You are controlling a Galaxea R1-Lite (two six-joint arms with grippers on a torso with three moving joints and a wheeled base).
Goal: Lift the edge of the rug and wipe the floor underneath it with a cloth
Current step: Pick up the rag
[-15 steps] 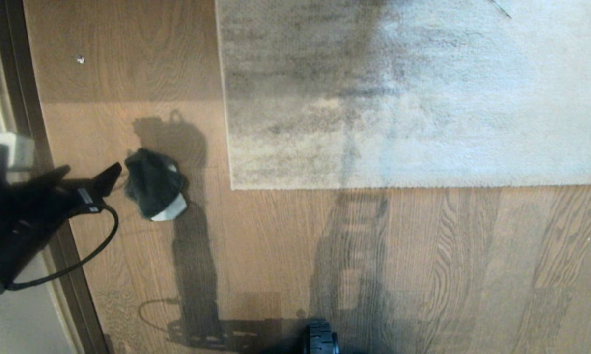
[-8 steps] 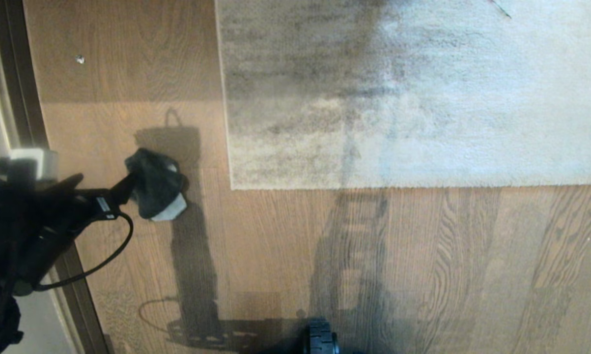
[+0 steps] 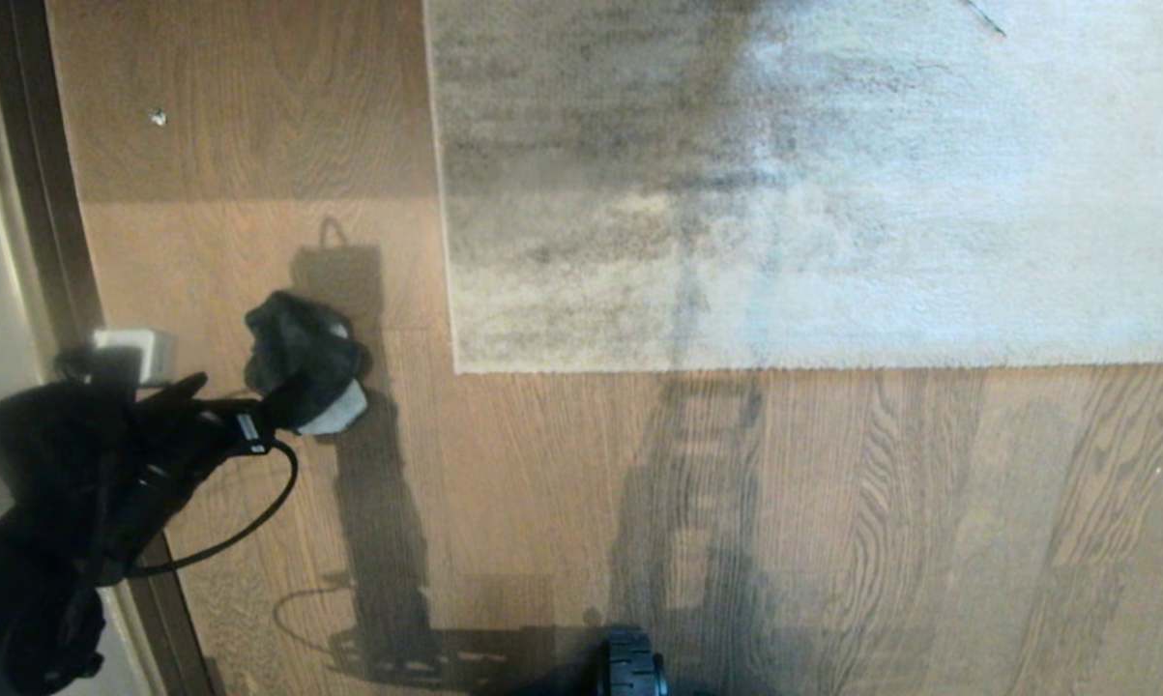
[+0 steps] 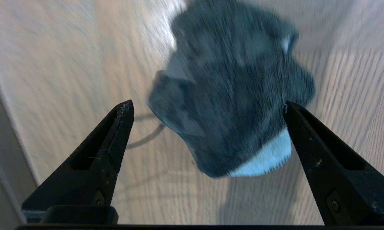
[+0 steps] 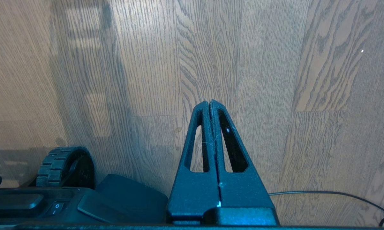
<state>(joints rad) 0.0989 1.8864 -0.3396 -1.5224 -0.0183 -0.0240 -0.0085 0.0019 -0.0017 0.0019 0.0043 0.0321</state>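
The cloth (image 3: pixel 301 362), a dark fuzzy wad with a pale patch, lies on the wood floor (image 3: pixel 542 503) left of the rug's corner. The grey-beige rug (image 3: pixel 784 193) lies flat, with its near rug edge (image 3: pixel 736 365) straight across the planks. My left gripper (image 3: pixel 238 396) is open beside the cloth, one finger at its lower side. In the left wrist view the cloth (image 4: pixel 230 95) fills the wide gap at the tips of my left gripper (image 4: pixel 207 103), and nothing is gripped. My right gripper (image 5: pixel 209 101) is shut and empty over bare floor (image 5: pixel 306 80).
A dark threshold strip (image 3: pixel 49 193) runs down the left side, and the small white block (image 3: pixel 136 353) near it is part of my left arm. The base's wheel (image 3: pixel 629 667) shows at the near edge. A thin cable (image 5: pixel 322 193) lies on the floor near my right arm.
My left arm has swung in toward the cloth, and its fingers now sit at the wad's near side. The cloth and rug have not moved. The right arm is still.
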